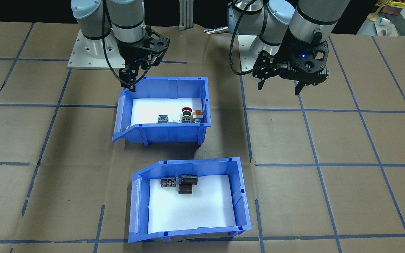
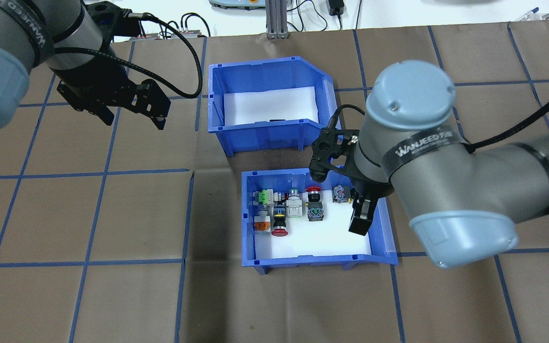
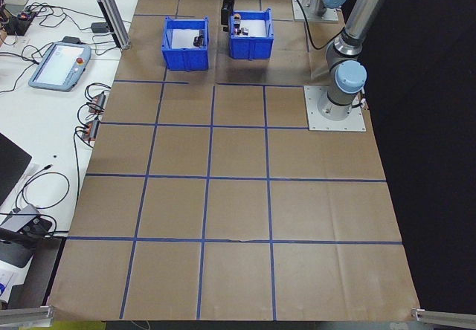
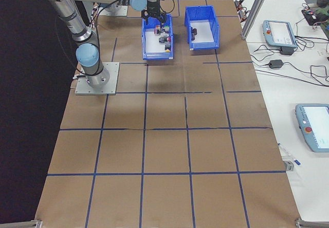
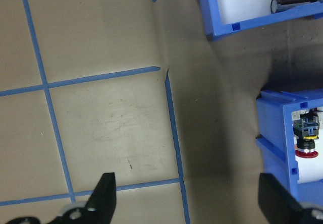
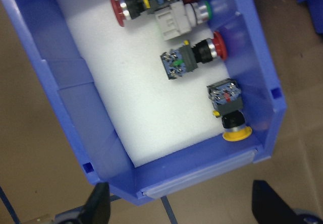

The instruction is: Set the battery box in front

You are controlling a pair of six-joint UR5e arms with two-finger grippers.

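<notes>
Battery box: blue bin with white foam liner and three dark cylinders lying loose near one wall. Stands on the table on the far side of the button bin from the robot's base, just apart from it, sloped side towards the robot's right.

Right gripper: jaws spread wide, nothing between them. Hovers over the sloped end of the button bin, not over the battery box.

Left gripper: jaws spread wide, empty. Hangs above bare table, well apart from both bins.

Step in hand, as a judgement: reach to the battery box not yet begun. Unclear from the task words alone whether the present far position already counts as "in front".

Handling notes, if a move is needed:
- Straddle one upright wall of the battery box, not the sloped lip.
- Close fully on the wall before lifting.
- Keep the bin level and move slowly; loose cylinders likely to roll on the foam.
- Clear the button bin's rim on the way.
- Set down flat before letting go.

Hidden or doubtful:
- Overhead view: cylinders screened by the box's near wall, only a dark sliver visible.
- Overhead view: right arm covers part of the button bin.
- Left wrist view: only a corner of the battery box, cylinders cut off.
- Side views: bins too small for detail.
</notes>
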